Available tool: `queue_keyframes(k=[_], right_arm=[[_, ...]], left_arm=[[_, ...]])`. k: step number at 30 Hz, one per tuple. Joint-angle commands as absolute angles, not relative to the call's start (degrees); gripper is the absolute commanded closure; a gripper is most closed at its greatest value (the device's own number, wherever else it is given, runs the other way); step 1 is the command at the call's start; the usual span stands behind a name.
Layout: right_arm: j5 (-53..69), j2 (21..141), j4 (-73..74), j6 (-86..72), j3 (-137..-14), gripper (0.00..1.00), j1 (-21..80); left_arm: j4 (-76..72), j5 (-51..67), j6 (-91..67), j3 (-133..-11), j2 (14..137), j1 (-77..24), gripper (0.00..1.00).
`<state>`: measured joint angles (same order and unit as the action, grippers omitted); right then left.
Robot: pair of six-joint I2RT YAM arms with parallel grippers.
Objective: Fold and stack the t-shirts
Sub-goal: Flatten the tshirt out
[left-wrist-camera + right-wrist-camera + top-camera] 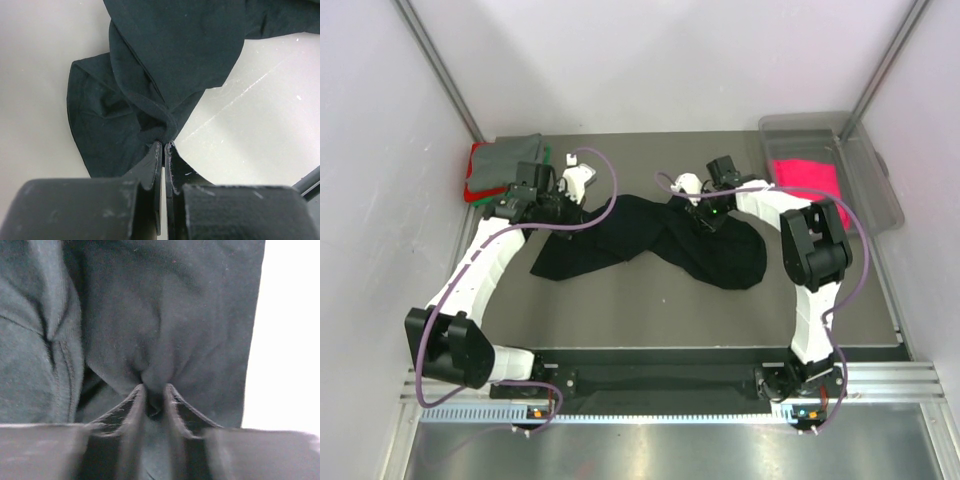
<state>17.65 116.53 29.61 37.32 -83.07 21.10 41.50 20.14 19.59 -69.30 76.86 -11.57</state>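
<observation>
I am pinching the black t-shirt [650, 240], lying crumpled on the table [720, 310]: left gripper [164, 145] clamping its hem, right gripper [154, 390] nipping a fold. Pulling apart evenly should flatten it.

Table [670, 310] inspected. The loose t-shirt [650, 240] lies across the middle, running left to right. My left gripper [163, 146] is at its left end and my right gripper [154, 390] is on its right half. The stacked t-shirts [505, 160] sit in the far left corner, behind my left gripper. The bin [800, 125] stands at the far right, with a further t-shirt [805, 175] inside it.
</observation>
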Motion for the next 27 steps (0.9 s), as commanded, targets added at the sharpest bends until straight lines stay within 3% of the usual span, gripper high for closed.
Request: queue_keyframes(k=[1,2,4,9,14,21,27], right_arm=[[16.00,116.81,28.74,36.39,-85.52,0.88,20.65],[15.21,116.46,27.96,36.13,-85.34,0.97,20.65],[14.33,114.00,27.16,35.77,-84.73,1.00,20.66],[8.71,102.52,25.31,37.17,-83.85,1.00,20.66],[5.98,92.04,27.33,39.64,-87.09,0.99,20.66],[7.64,80.27,37.34,38.59,-91.93,0.97,20.65],[10.55,68.06,41.13,37.18,-87.72,0.94,20.65]], left_arm=[[39.11,21.53,19.07,-69.08,75.85,-10.99,1.00],[39.02,21.71,18.90,-69.17,75.94,-10.81,1.00],[39.02,21.53,18.98,-69.52,75.76,-10.72,1.00],[40.51,19.96,20.04,-72.59,75.15,-10.72,1.00],[44.11,18.28,22.06,-83.57,75.59,-10.81,1.00],[45.88,17.84,23.64,-95.70,71.82,-10.72,1.00],[47.55,21.36,26.80,-94.50,63.66,-10.63,1.00]])
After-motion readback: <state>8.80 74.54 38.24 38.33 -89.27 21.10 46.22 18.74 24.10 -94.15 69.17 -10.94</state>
